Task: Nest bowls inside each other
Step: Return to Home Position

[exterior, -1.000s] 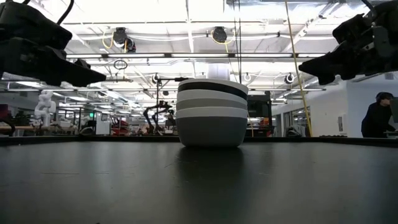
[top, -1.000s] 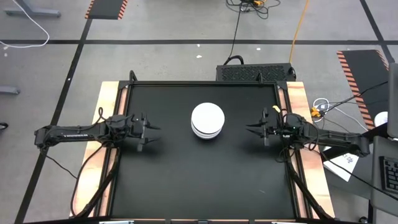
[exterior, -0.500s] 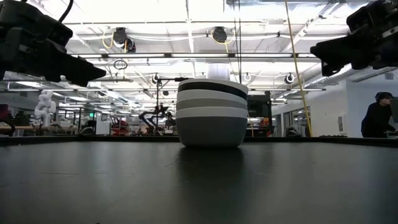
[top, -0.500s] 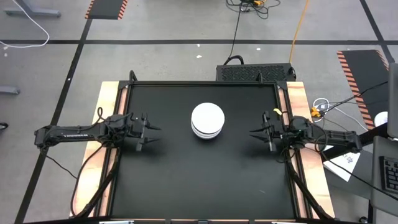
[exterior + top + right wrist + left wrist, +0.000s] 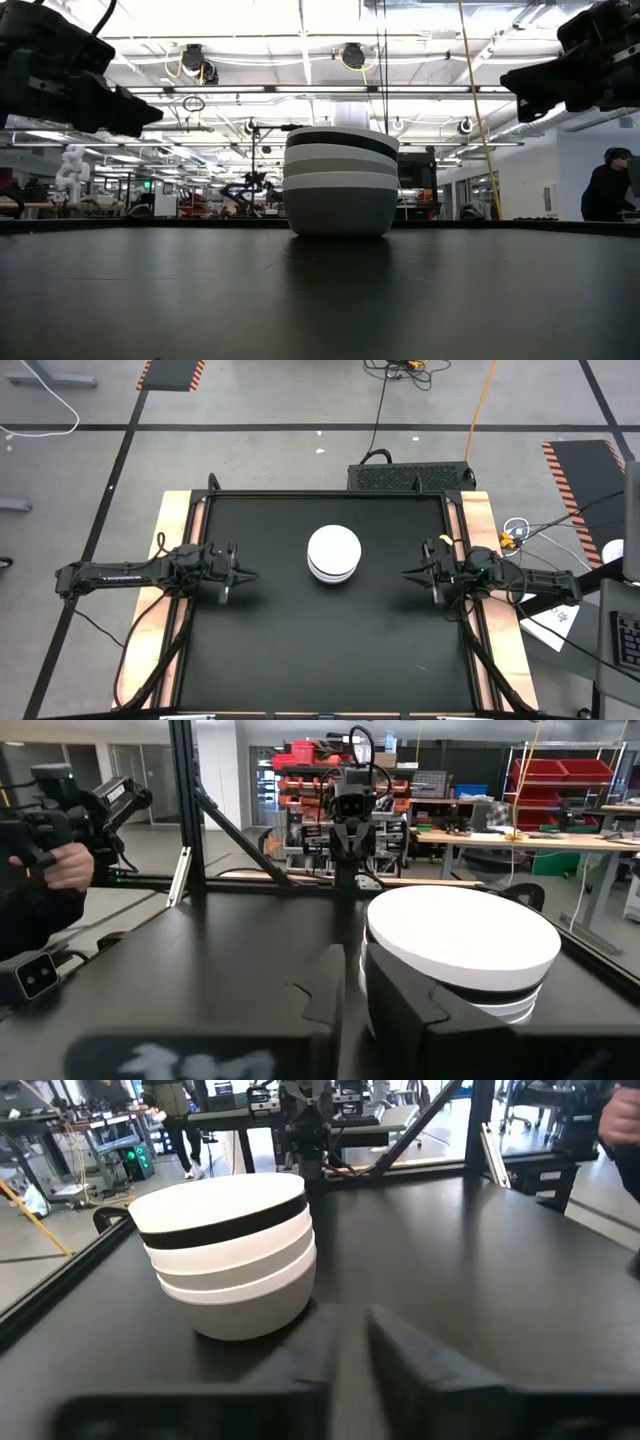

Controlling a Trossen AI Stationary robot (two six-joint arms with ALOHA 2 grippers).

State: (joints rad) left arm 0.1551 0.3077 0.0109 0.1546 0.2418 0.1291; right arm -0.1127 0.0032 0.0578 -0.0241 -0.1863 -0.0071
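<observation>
Several bowls [image 5: 333, 553] sit nested in one stack at the middle of the black table. The top bowl is white, with a black one just under it, and the grey lowest bowl [image 5: 340, 210] rests on its base on the table. The stack also shows in the left wrist view as bowls [image 5: 230, 1250] and in the right wrist view as bowls [image 5: 460, 945]. My left gripper [image 5: 247, 574] hovers shut to the left of the stack, pointing at it. My right gripper [image 5: 405, 572] hovers shut to the right of the stack. Both are clear of the table and empty.
Wooden rails [image 5: 175, 530] run along the table's left and right sides. A dark box [image 5: 410, 475] stands beyond the far edge. A person [image 5: 608, 190] stands in the room behind, and a hand holding a black handle shows past the table's side.
My left gripper has shut where it hovers; its two fingertips, spread apart before, now meet. My right gripper has tipped up from slightly downward to level and drawn a little toward the table's right edge. The bowl stack has stayed put.
</observation>
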